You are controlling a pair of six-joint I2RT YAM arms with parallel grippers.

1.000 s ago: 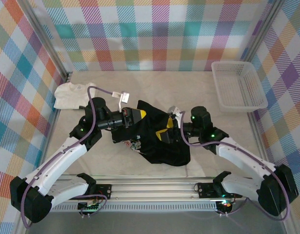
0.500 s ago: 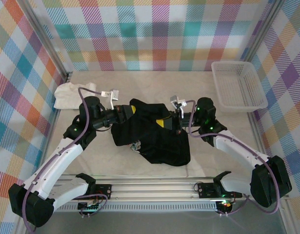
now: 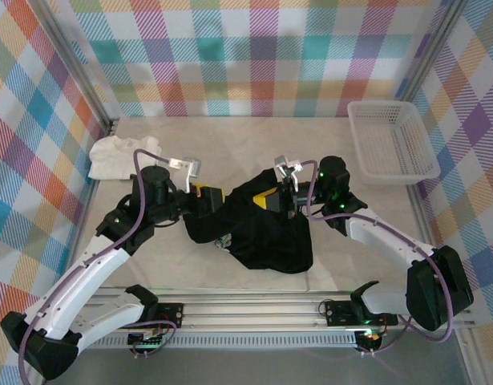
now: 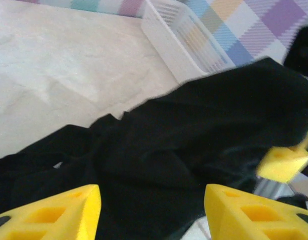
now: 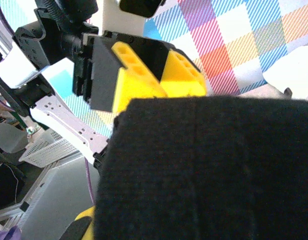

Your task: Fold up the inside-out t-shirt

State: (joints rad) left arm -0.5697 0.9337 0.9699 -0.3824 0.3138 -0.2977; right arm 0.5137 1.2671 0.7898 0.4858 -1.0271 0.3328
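The black t-shirt looks soft, light and floppy, lying bunched just ahead of the apart left fingers and pinched in the closed right fingers, so grab an edge.

White arm links, black joints, purple cables, yellow claw fingers
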